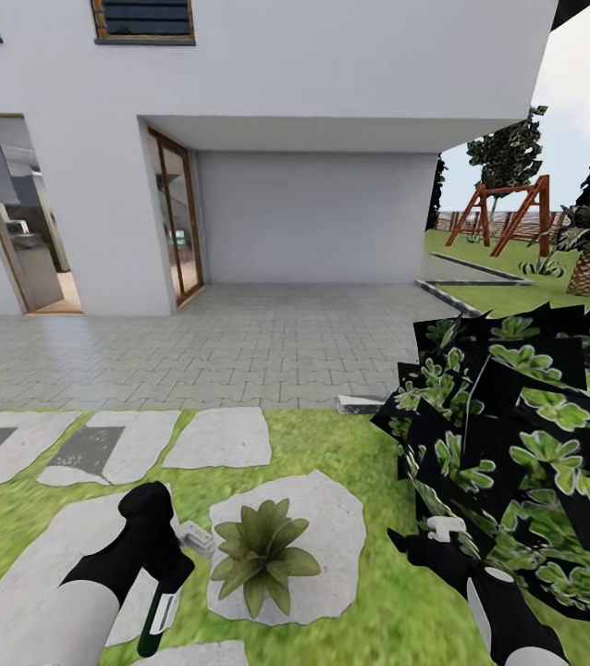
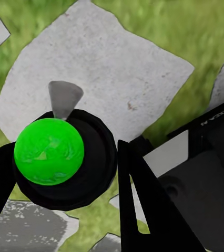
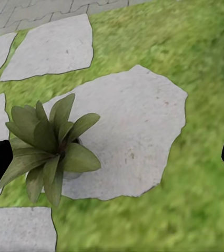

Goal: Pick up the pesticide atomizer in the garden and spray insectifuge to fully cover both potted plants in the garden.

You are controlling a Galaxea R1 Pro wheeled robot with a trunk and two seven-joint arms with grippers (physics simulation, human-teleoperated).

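Pickup looks done to me. The pesticide atomizer (image 2: 49,152) sits right between the fingers of the left gripper (image 1: 164,578). In the left wrist view it's a round black body with a bright green top and a little grey cone poking out. Both fingers are pressed up against its sides, so I'd call that clamped on it.

Just beside that hand, towards the robot's right, is one of the potted plants (image 1: 263,550). It's a low rosette of dull-green leaves on a pale stepping stone (image 1: 332,518) in the lawn. The plant is roughly between the two hands, nearer the left one.

The right gripper (image 1: 438,536) hangs past the far edge of that stone with its fingers wide apart and nothing in them, close to a big dark leafy bush (image 1: 517,444).

I can't see any mist or wet look on the leaves, so I'd say all the spraying is still left: this rosette first, then the second one.
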